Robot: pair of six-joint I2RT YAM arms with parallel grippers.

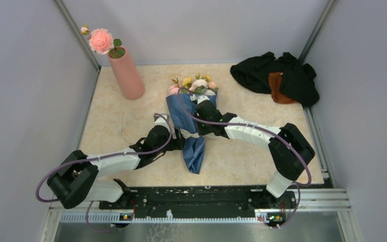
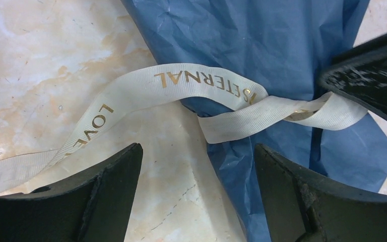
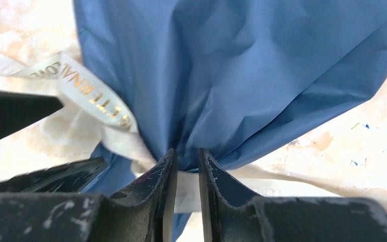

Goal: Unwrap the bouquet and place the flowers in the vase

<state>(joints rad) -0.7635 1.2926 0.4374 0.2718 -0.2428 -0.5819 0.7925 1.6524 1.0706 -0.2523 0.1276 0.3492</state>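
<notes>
The bouquet (image 1: 180, 113) lies mid-worktop (image 1: 242, 156), long axis near-to-far, flowers (image 1: 194, 83) at the far end, vase (image 1: 126, 75) well apart at far left. Right claw (image 3: 186, 166) nearer, narrow about the ribbon (image 2: 201, 80) at the neck; grip unconfirmed. Left claw (image 2: 197, 148) wide, just left. Ribbon reads ETERNAL LOVE

Two black-and-white arms
Left arm (image 1: 113, 162) and right arm (image 1: 254, 132): white shells, black joints, purple cables (image 1: 37, 189); scuffed black fingers (image 3: 151, 196).
</notes>
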